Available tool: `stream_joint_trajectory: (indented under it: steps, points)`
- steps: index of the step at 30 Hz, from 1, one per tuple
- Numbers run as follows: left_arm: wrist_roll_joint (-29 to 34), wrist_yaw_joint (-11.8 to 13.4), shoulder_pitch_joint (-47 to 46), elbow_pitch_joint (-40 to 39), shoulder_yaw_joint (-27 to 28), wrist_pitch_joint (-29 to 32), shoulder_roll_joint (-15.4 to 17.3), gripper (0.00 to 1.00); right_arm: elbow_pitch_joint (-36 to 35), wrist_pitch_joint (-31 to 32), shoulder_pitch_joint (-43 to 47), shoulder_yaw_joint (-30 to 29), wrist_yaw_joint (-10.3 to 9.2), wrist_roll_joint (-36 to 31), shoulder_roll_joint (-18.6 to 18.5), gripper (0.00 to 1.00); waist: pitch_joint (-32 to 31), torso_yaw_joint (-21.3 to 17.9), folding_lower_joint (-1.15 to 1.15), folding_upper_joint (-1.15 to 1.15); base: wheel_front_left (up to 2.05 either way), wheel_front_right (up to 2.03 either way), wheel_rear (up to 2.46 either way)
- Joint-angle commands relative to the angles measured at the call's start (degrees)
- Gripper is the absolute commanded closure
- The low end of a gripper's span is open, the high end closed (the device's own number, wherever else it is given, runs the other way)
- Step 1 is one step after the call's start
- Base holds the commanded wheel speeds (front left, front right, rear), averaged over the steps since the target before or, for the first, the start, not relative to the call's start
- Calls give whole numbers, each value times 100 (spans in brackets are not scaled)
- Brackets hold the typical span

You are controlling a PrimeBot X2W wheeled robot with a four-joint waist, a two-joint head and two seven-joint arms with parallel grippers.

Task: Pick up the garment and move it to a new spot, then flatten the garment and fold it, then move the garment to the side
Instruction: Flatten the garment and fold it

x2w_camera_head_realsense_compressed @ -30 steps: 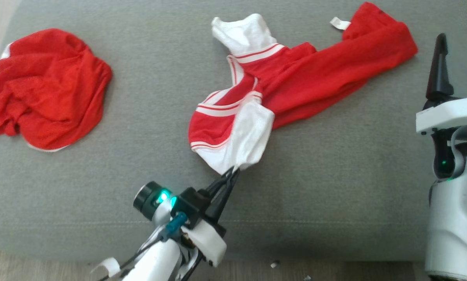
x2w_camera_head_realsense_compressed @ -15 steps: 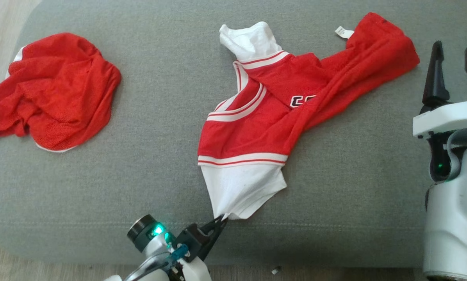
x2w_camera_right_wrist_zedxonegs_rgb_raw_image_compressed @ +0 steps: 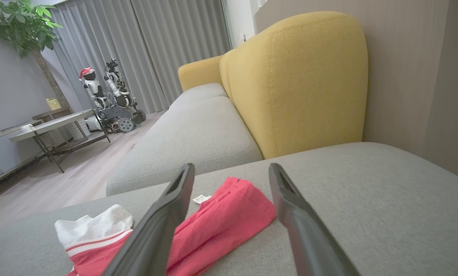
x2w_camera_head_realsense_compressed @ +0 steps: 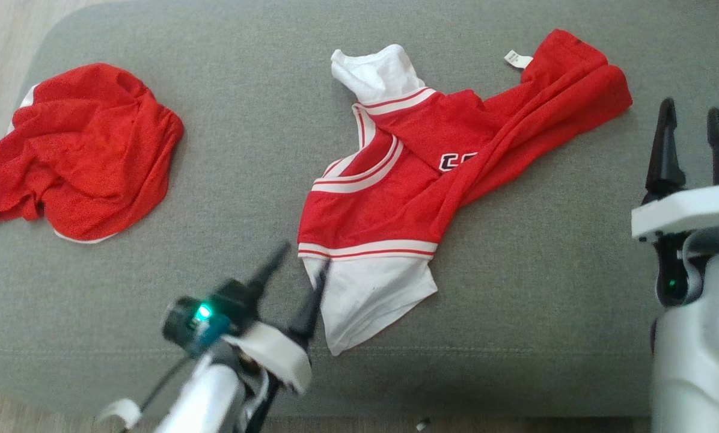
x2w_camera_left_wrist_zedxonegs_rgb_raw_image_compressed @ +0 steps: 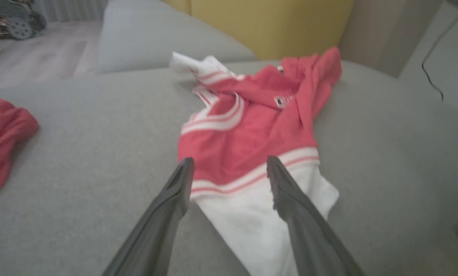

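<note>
On the grey sofa cushion (x2w_camera_head_realsense_compressed: 227, 180), far left, we had a crumpled red garment (x2w_camera_head_realsense_compressed: 80, 150). Our left claw (x2w_camera_head_realsense_compressed: 304, 255) was spread wide and empty, right over the near white end of the red-and-white jersey (x2w_camera_head_realsense_compressed: 395, 198), which lay partly spread out mid-cushion. Way off right, our right claw (x2w_camera_head_realsense_compressed: 690, 111) hung spread too, holding nothing.

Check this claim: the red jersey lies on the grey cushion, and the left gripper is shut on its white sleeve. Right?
Wrong: the left gripper is open, jaws apart by the white sleeve, as the left wrist view shows. The jersey does lie on the grey cushion.
</note>
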Motion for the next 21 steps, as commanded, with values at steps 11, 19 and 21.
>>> stream_joint_trajectory:
  steps: [11,19,21]
  points:
    - [-644,392,-56,-1416,1509,-30,-307,0,-322,-39,155,353,36,97,34,0,118,-32,0,0,0,0,0]
    - [-637,380,-160,-1478,1505,-30,-323,0,-263,430,-664,465,36,-153,-100,0,545,69,0,0,0,0,0]
    - [-666,392,-200,-1471,1421,-30,-323,0,-107,633,-961,502,36,-150,-233,0,682,133,0,0,0,0,0]
